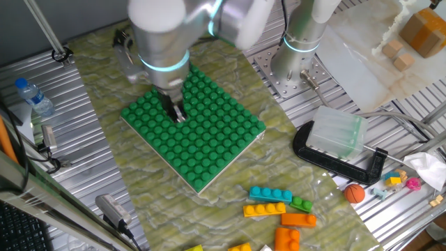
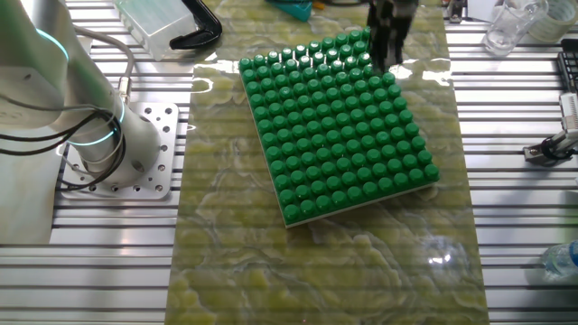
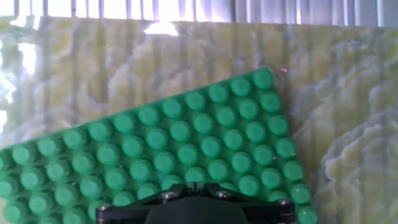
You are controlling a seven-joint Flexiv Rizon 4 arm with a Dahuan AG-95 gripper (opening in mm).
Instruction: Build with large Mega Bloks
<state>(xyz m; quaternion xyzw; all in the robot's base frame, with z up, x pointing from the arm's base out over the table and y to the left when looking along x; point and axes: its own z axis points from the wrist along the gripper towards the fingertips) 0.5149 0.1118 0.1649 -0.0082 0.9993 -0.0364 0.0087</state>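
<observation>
Pincer [image 1: 178,111] well up over the green baseplate [image 1: 209,150], empty; the loose bricks lie well apart from it, past the plate's far corner.

Nearest the pincer are only the baseplate's studs, and no brick is on the plate. Its fingers look close together and hold nothing, though the hand view shows only the hand's body, so how wide they stand I cannot tell. Further off, beyond the plate's edge on the table [image 1: 104,84], lies the cyan brick [image 1: 270,194], long axis at a clear slant to that edge. Just past it lie a yellow brick [image 1: 263,209], a small green brick [image 1: 301,204] and two orange bricks [image 1: 297,220]. The next move likely means crossing the whole plate to reach them. No brand or writing can be read.
</observation>
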